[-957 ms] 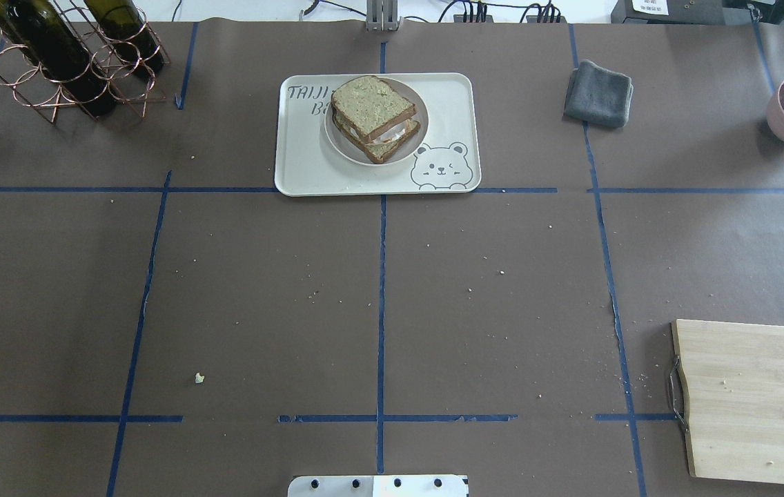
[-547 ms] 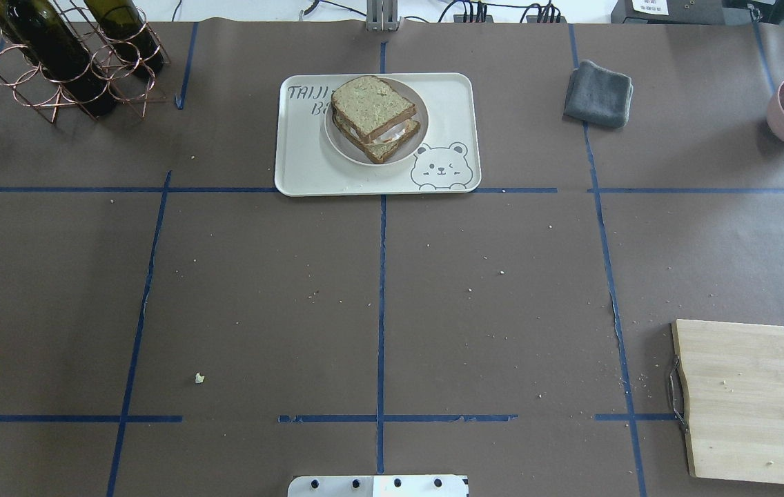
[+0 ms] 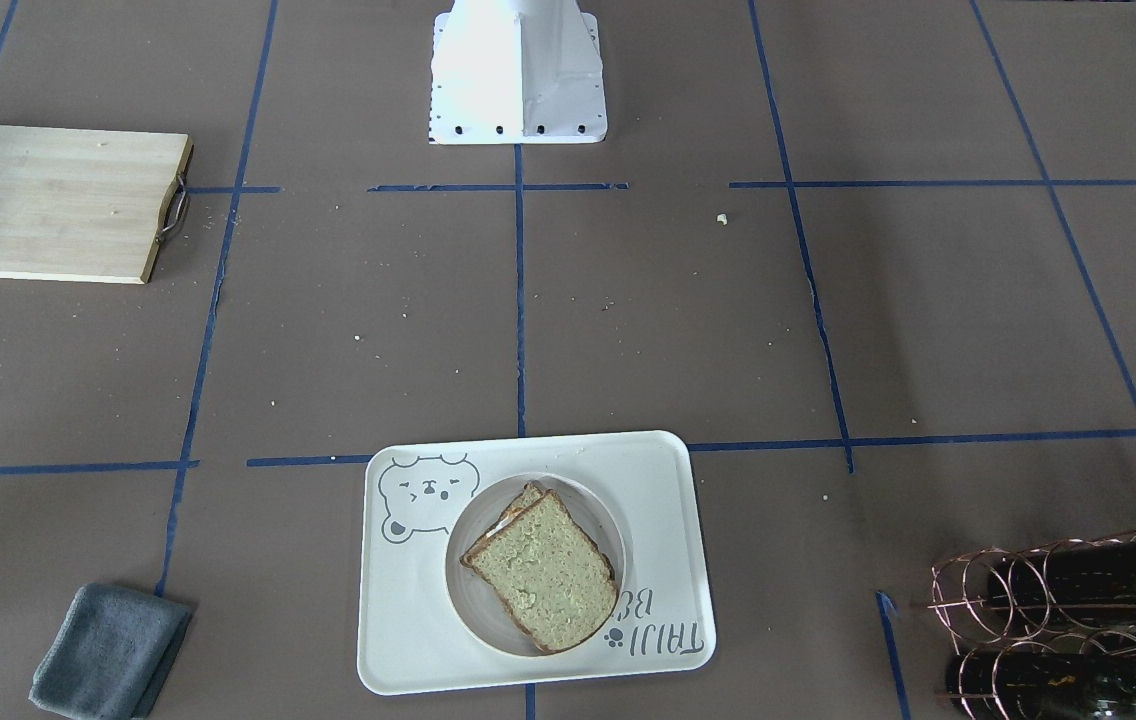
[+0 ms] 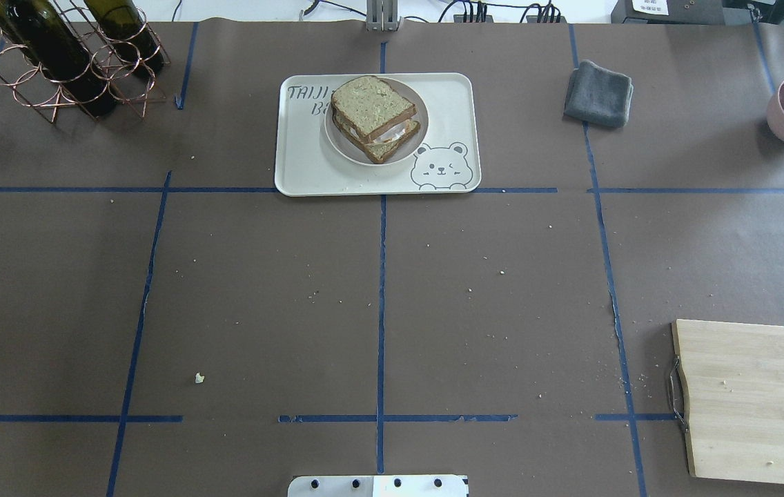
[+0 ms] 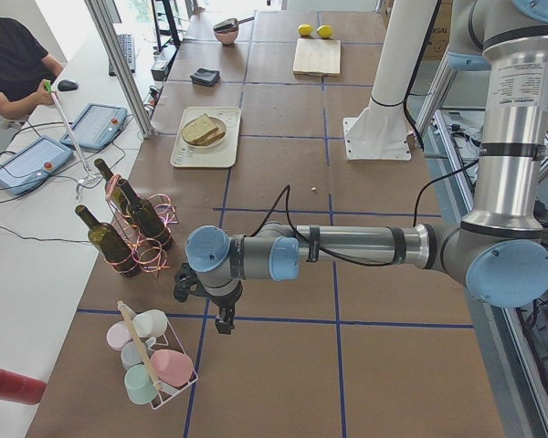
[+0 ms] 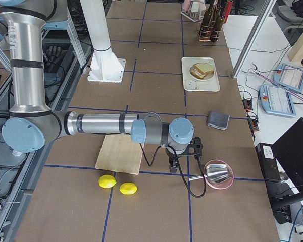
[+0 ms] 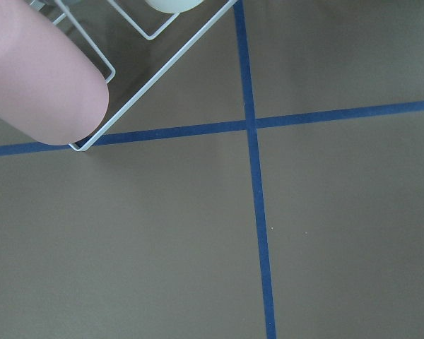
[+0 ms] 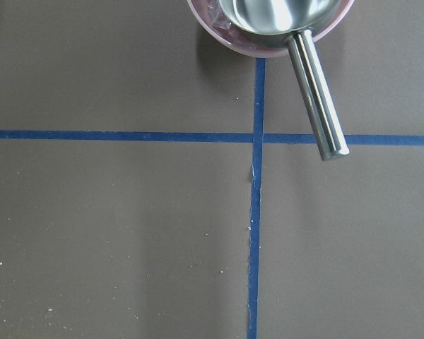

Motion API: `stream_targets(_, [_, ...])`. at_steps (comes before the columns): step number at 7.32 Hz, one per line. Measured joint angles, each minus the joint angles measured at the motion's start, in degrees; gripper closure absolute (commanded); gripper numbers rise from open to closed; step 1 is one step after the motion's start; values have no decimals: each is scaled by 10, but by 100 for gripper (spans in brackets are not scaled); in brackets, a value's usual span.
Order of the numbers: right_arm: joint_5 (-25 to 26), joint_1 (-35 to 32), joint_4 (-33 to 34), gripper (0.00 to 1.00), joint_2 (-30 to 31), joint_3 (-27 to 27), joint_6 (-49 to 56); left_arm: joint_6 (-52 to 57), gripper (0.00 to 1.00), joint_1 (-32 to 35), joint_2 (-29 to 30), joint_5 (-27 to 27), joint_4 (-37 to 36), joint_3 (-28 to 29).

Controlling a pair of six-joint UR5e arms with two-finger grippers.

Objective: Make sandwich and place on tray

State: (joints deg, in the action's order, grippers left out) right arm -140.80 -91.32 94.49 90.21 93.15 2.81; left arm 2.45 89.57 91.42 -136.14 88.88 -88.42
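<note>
Overhead exterior: the sandwich [image 4: 373,114] sits on a plate [image 4: 339,148] inside the tray [image 4: 302,171], near the bench's [image 4: 261,290] far edge and well apart from both arms. The left jaws and right jaws hang at opposite bench ends; both are open.

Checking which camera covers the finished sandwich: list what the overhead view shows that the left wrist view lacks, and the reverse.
Only overhead: the sandwich on a white plate on the tray, a grey cloth, the cutting board. Only left wrist: a pink cup in a white wire rack. Both: the brown table cover with blue tape lines; neither shows jaws.
</note>
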Motion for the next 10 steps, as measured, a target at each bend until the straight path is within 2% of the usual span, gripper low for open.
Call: stream_targets(10, [0,0,0,0,-5,0,-1,-16,0,0,2,0,2,0])
